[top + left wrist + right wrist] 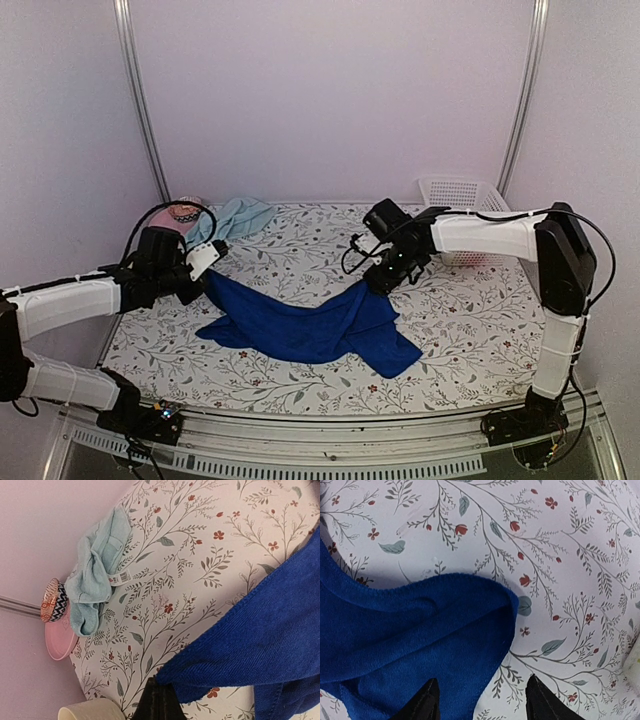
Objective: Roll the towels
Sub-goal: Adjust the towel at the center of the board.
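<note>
Left gripper (159, 692) clamped on blue towel (310, 325) corner, right gripper (482, 700) hovering spread above it

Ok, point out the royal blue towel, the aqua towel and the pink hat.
royal blue towel (310, 325): top view, middle of the spread cloth.
aqua towel (97, 575): left wrist view, its bunched middle.
pink hat (59, 642): left wrist view, its brim.

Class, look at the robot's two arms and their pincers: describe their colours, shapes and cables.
Both the left arm and the right arm have smooth white shell segments linked by black joints, and both rise from black bases. Thin black cables loop along each. The right pincer has two dark, pointed fingers. The left pincer is dark too, with a white part beside it.
</note>
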